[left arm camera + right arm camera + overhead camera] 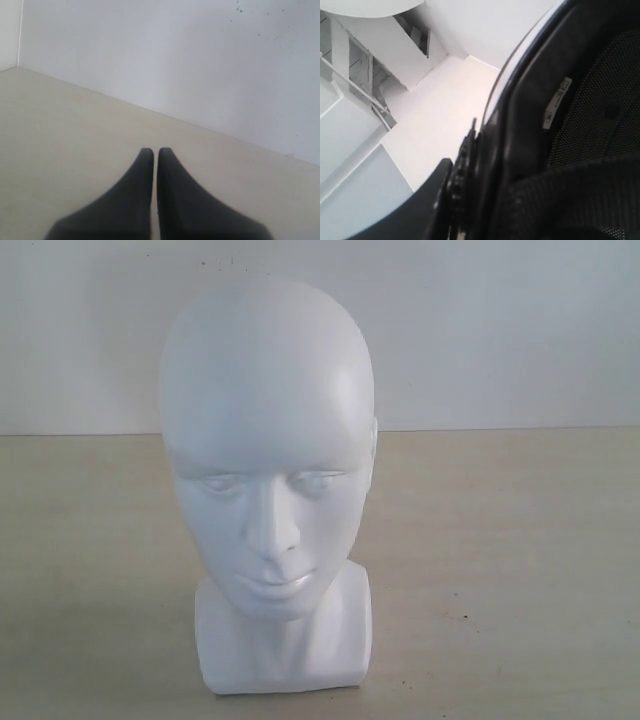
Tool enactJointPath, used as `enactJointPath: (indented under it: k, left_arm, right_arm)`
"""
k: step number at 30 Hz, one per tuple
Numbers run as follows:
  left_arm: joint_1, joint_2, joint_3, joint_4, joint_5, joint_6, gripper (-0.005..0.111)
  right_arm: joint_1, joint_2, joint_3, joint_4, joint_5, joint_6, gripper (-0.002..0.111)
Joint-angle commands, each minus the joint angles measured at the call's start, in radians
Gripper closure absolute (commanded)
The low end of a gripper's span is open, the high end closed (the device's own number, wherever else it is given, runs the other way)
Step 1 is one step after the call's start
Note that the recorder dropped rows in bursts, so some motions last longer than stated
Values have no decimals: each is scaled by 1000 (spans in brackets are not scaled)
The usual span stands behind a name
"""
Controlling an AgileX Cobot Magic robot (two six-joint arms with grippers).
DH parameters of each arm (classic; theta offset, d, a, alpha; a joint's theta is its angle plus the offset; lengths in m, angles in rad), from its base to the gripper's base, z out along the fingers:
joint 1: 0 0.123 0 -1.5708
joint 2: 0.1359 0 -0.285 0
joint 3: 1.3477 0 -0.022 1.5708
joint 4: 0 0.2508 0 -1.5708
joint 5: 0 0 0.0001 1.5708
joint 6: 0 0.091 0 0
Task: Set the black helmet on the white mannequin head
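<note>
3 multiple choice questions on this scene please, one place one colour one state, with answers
1. Where is the white mannequin head?
A) upright on the table
B) lying on its side
C) hanging from an arm
2. What colour is the lining of the black helmet?
A) red
B) white
C) black
3. The left pincer is:
A) wide open
B) shut on nothing
C) shut on a strap
Answers: 1 A, its base rests on the table in the exterior view; 2 C, dark mesh fills the right wrist view; 3 B, its fingertips meet with nothing between.
</note>
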Motion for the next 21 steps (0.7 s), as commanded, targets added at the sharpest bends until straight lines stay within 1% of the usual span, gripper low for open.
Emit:
enactJointPath:
  k: [1, 5, 8, 11, 16, 18, 21]
  left_arm:
    - [3, -2, 3, 1, -5, 3, 102]
    - [3, -2, 3, 1, -5, 3, 102]
    - [3, -2, 3, 1, -5, 3, 102]
    - [3, -2, 3, 1, -5, 3, 102]
    - [3, -2, 3, 1, -5, 3, 102]
    - [3, -2, 3, 1, -5, 3, 102]
    - [3, -2, 3, 1, -5, 3, 102]
  right_arm:
    - [3, 68, -140, 28, -63, 9, 108]
    - [3, 132, -236, 28, -47, 36, 108]
    - [3, 163, -269, 28, -57, 55, 108]
    - [3, 185, -272, 28, -65, 48, 108]
    - [3, 239, -269, 28, 35, 23, 108]
    - [3, 249, -268, 28, 40, 10, 108]
    - [3, 236, -202, 28, 26, 2, 108]
